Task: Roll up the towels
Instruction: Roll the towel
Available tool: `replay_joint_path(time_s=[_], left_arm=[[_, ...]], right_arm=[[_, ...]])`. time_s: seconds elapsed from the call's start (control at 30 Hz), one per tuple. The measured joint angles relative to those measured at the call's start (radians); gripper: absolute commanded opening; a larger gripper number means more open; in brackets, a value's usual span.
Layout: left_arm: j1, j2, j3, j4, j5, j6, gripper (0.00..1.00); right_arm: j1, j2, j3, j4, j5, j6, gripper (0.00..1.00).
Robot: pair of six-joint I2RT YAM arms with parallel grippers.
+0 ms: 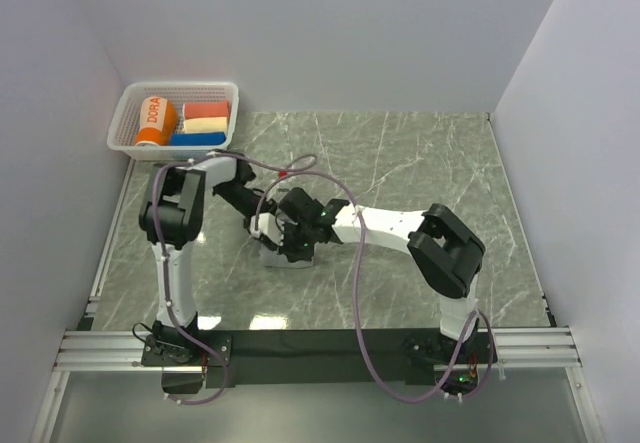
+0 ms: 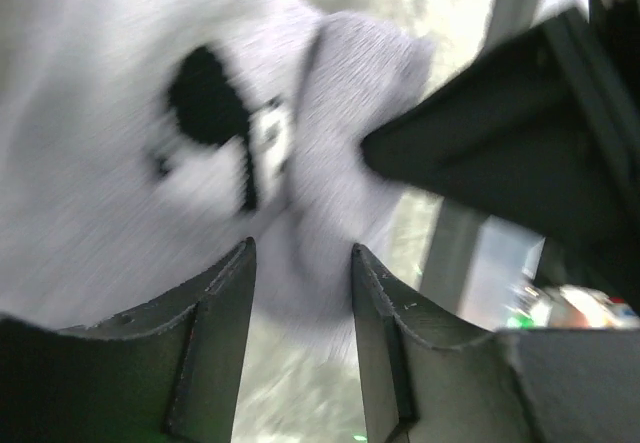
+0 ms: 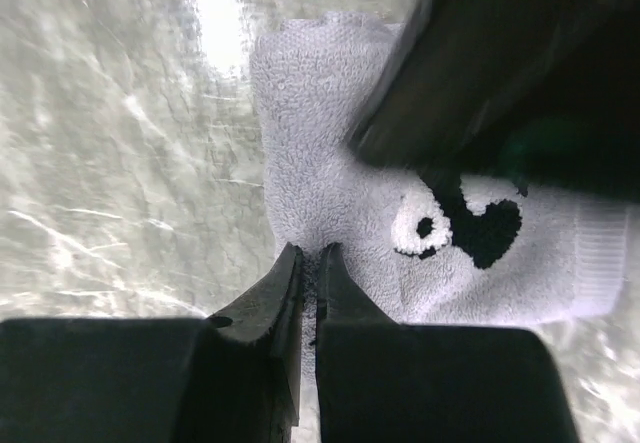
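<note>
Right wrist view: grey towel mid-table, soft, limp, light; right fingers together, seemingly nipping its edge; left fingers apart; best gripped at hem

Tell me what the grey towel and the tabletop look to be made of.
The grey towel looks like soft terry cloth: fuzzy looped pile, ribbed hem. The tabletop looks like polished grey-green marble or a marble-print sheet: white veins, glossy glare; which one, I cannot tell.
</note>
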Motion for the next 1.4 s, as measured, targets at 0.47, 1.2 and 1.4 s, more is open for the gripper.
replay_joint_path(time_s=[0.47,1.2,1.4], left_arm=[[0.350,-0.522,-0.421,0.391,-0.040,-0.072,0.49],[-0.423,-1.186,-0.947,0.824,-0.532,-0.025,0.63],[-0.510,-1.032,-0.953,0.951,-0.650,-0.005,0.35]], right_arm=[[-0.117,0.268,0.322,-0.354,-0.456,0.155,0.00],[-0.237,0.658,0.665,-0.728,-0.874,0.298,0.00],[-0.244,0.669,0.673,-0.738,-0.879,0.309,0.00]])
